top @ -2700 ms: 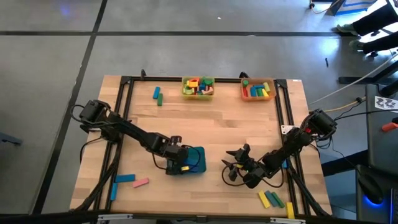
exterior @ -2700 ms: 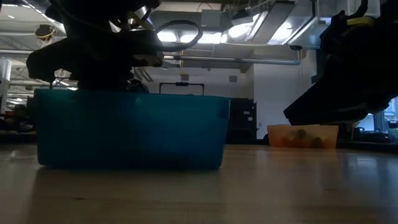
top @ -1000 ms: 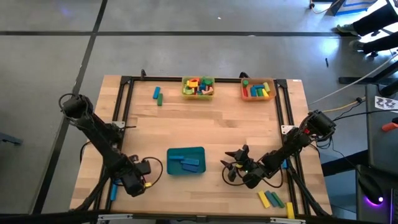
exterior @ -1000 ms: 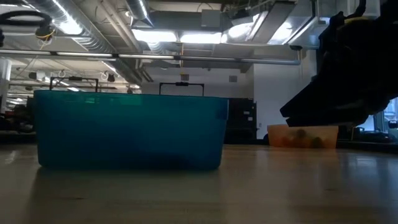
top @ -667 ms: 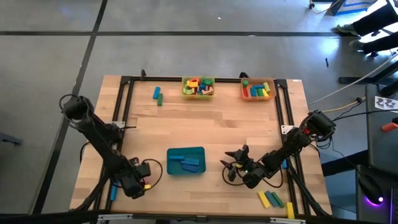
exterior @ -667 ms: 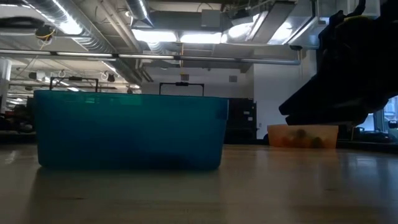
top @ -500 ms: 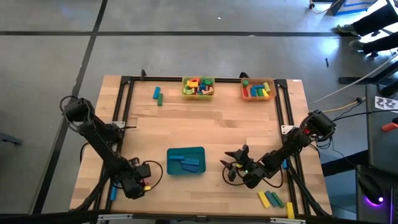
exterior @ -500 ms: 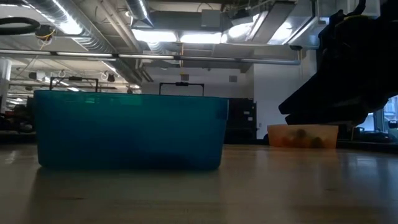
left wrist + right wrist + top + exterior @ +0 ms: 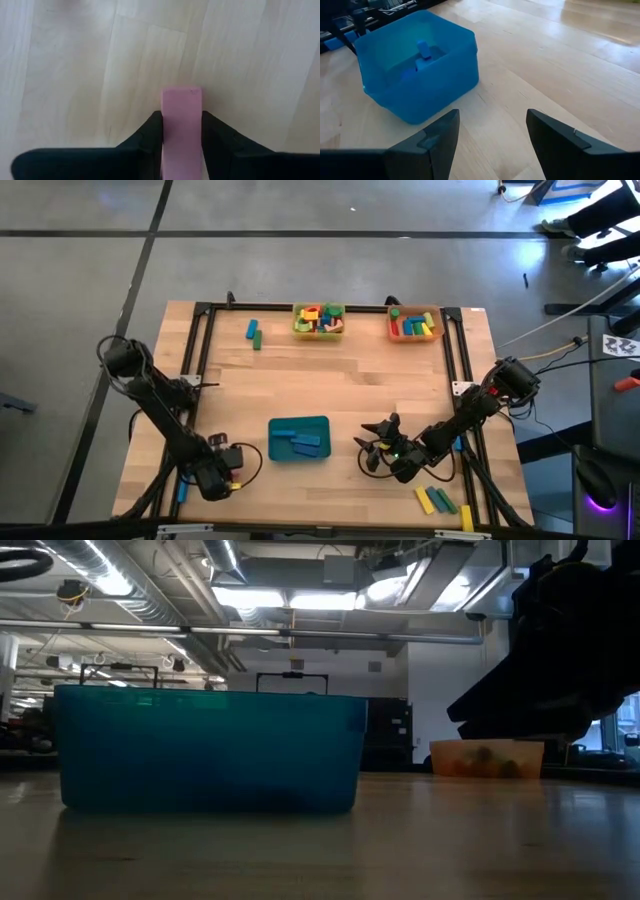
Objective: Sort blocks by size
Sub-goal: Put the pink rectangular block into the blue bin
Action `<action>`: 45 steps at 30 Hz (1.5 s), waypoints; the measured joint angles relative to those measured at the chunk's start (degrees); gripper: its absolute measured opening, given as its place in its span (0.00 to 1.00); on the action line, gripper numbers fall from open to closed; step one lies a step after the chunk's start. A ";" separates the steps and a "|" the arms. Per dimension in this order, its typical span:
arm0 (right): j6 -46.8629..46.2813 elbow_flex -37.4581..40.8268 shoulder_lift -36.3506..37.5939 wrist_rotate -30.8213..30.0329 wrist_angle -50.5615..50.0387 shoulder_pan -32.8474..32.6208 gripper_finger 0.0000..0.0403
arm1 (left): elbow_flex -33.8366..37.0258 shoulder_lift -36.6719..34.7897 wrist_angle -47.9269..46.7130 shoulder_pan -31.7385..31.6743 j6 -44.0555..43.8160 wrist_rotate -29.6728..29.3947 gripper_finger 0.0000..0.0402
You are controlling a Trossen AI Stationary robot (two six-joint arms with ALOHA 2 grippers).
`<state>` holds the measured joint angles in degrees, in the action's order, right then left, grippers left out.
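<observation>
Now my left hand [image 9: 222, 478], down at the table's near-left corner, has pinched in on the pink block [image 9: 181, 131]; its fingers [image 9: 150, 135] touch both long sides, so I judge the pick is made and a lift comes next. That block is a flat, pale pink bar lying on the table [image 9: 380, 390]. My right hand [image 9: 375, 450] waits open beside the teal tray [image 9: 272, 426].

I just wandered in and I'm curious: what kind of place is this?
Probably a robotics lab or workshop. A wooden table with a black frame carries two robot arms and trays of toy blocks, and the low view shows a large hall with ceiling ducts and strip lights.
</observation>
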<state>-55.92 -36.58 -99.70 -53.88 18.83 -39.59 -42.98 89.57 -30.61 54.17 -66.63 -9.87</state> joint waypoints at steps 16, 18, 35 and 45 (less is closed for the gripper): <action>0.00 0.00 0.04 0.43 0.68 0.00 0.58 | -12.80 -4.57 -12.22 -6.13 15.77 -7.93 0.24; 0.00 0.00 0.04 0.43 0.74 -0.01 0.58 | -14.26 -5.51 -12.24 -7.30 18.93 -11.01 0.24; -0.96 0.00 0.07 0.58 0.81 0.00 0.58 | -15.37 -5.93 6.04 -18.23 43.62 -19.92 0.25; -1.03 0.00 0.07 1.04 0.82 -0.02 0.58 | -15.39 1.58 8.81 -21.02 46.27 -20.00 0.25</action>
<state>-56.95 -36.58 -99.63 -52.84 19.65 -39.61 -58.37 91.15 -21.80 33.15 -20.36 -29.87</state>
